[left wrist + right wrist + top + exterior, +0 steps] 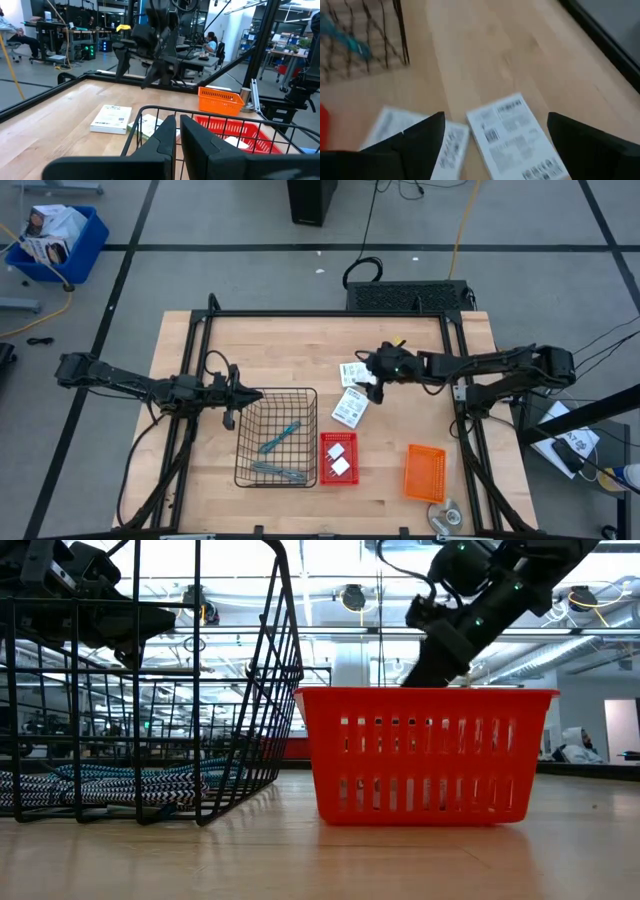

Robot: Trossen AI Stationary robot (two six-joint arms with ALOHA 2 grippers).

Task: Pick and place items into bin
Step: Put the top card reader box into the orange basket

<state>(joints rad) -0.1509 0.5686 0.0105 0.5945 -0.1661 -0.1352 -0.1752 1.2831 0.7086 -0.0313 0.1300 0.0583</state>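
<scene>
Two white cards with black print [349, 407] [352, 373] lie flat on the table, beyond the red bin. My right gripper [371, 382] hovers open over them, slanting down. In the right wrist view one card [512, 132] lies between its spread fingers and the other [412, 140] beside it, neither touched. Two teal and grey cords [280, 438] [278, 471] lie in the black wire basket [240, 480]. Two white blocks [338, 457] sit in the red bin [324, 478]. My left gripper [252, 394] is shut, level, above the basket's far left corner.
An orange bin [425, 472] stands to the right of the red bin, with a round silver disc [447, 513] by the near edge. The black frame rails [200, 350] run along the table's sides. Bare wood lies between the cards and the far edge.
</scene>
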